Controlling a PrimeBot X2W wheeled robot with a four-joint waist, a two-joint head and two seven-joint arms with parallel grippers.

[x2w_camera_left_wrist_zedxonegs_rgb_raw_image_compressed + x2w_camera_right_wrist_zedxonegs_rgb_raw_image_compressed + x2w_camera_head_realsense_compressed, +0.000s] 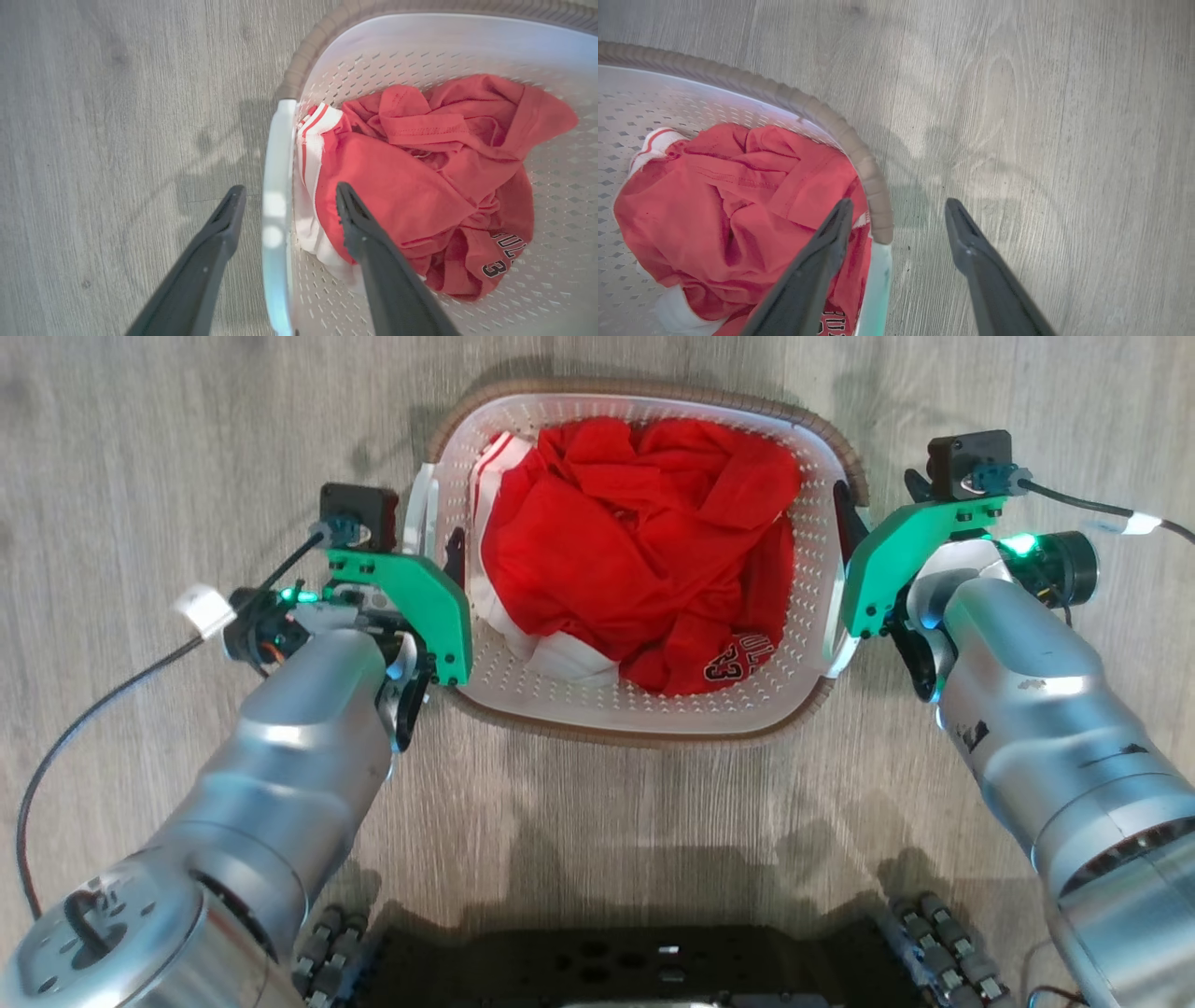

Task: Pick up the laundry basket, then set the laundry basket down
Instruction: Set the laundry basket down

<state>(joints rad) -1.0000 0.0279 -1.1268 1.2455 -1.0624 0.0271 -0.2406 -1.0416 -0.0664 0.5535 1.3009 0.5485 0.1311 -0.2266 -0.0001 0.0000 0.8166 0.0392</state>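
The laundry basket [653, 709], white and perforated with a brown woven rim, sits on the grey wood floor and holds crumpled red and white clothes [635, 551]. My left gripper [437, 553] is open at the basket's left side. In the left wrist view the left gripper [287, 196] straddles the white handle [275, 210], one finger outside and one over the clothes. My right gripper [851, 537] is open at the right side. In the right wrist view the right gripper [899, 205] straddles the handle [878, 275] below the rim end.
Wood floor [140, 448] surrounds the basket on all sides. My dark base with its roller wheels [653, 961] lies close in front of the basket. Black cables [103, 700] trail from both wrists.
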